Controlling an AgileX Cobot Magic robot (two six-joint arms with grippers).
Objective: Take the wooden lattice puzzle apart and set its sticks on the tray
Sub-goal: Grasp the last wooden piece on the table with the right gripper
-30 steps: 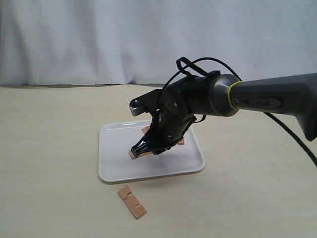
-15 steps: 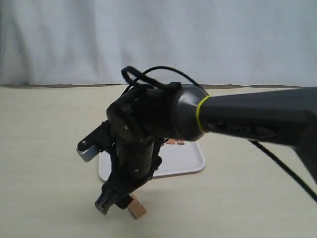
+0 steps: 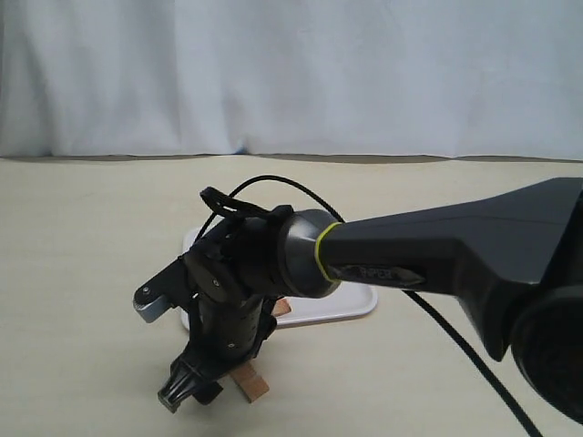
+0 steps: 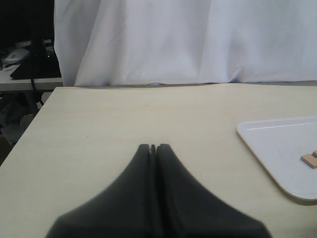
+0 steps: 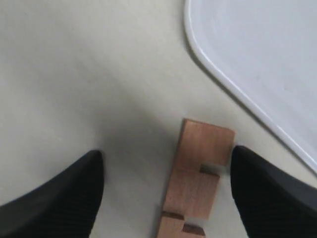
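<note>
Right gripper: jaws are spread wide, nothing is gripped. One notched stick is laid flat on the table between its fingers, just outside the tray rim; contact cannot be judged. Left gripper: jaws are pressed together, empty. A second stick is seen on the tray, partly cropped.

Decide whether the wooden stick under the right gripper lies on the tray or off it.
Off: the stick lies flat on the table outside the tray, under the open right gripper.
</note>
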